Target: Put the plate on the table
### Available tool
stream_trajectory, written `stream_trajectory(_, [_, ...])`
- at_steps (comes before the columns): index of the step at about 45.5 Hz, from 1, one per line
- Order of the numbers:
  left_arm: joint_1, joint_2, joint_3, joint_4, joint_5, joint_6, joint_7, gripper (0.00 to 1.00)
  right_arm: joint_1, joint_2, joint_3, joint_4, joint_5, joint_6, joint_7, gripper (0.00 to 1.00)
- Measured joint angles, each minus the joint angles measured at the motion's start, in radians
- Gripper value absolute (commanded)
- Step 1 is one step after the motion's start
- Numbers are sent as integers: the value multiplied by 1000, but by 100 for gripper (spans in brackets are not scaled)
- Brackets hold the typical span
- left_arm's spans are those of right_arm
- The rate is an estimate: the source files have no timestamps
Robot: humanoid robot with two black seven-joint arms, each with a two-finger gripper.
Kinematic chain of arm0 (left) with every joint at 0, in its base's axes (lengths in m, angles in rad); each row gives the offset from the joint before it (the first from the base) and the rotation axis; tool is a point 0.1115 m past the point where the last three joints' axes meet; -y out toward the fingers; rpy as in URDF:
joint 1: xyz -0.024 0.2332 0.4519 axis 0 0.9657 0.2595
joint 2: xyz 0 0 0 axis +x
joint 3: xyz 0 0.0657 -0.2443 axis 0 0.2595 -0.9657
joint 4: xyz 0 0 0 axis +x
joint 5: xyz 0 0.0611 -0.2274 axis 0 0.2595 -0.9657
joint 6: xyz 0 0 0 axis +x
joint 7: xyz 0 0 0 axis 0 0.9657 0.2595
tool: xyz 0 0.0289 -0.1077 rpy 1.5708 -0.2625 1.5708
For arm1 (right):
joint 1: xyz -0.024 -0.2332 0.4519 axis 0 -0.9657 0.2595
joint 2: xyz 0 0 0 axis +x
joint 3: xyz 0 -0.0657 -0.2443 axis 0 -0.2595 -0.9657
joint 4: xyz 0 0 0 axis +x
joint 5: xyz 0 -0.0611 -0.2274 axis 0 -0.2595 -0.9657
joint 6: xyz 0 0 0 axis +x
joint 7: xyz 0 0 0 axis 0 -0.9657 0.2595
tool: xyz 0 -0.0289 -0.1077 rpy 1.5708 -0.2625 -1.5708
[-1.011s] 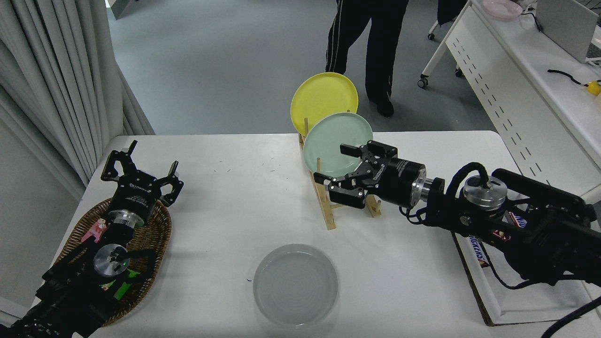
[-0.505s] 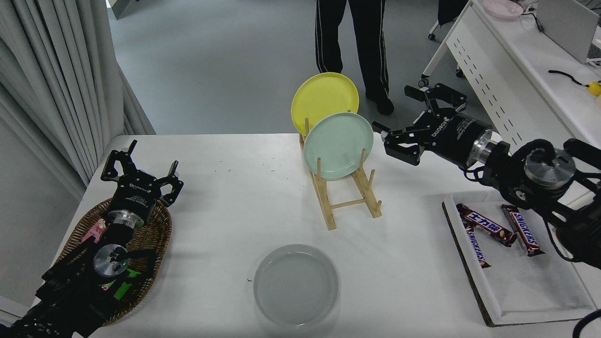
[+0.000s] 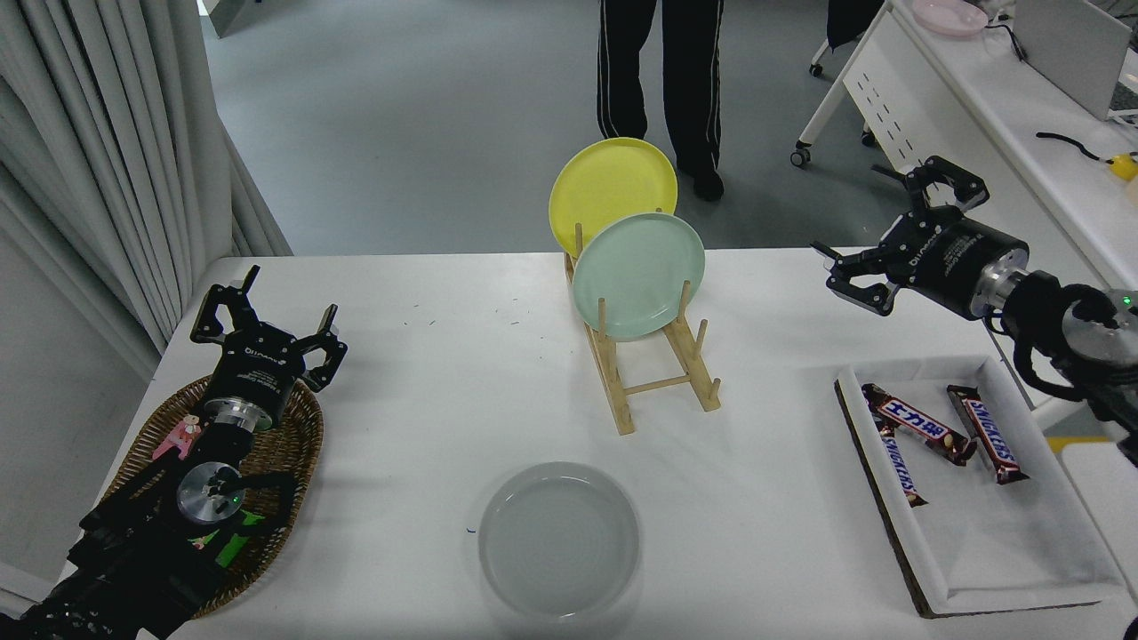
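Item: grey plate, flat on tabletop, near edge. Right gripper far right, jaws open, empty. Left gripper parked, jaws open. Risk: low; any sweep could nudge plate off the edge.

A single head view is covering the scene. The camera is sitting high on the robot's side of the table, looking forward and down across it. The near edge is running along the bottom of the frame, and the far edge is crossing at about mid-height. Both arms are entering from the lower left and the right edge, pointing away from the lens. Beyond the table, the view is taking in grey floor, a curtain at left and a desk at upper right. The framing is wide, not close.
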Motion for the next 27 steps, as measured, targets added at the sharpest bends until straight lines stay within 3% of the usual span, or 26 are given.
stream_trajectory(27, [0, 0, 0, 0, 0, 0, 0, 100, -327, 246, 392, -97, -459, 153, 22, 100])
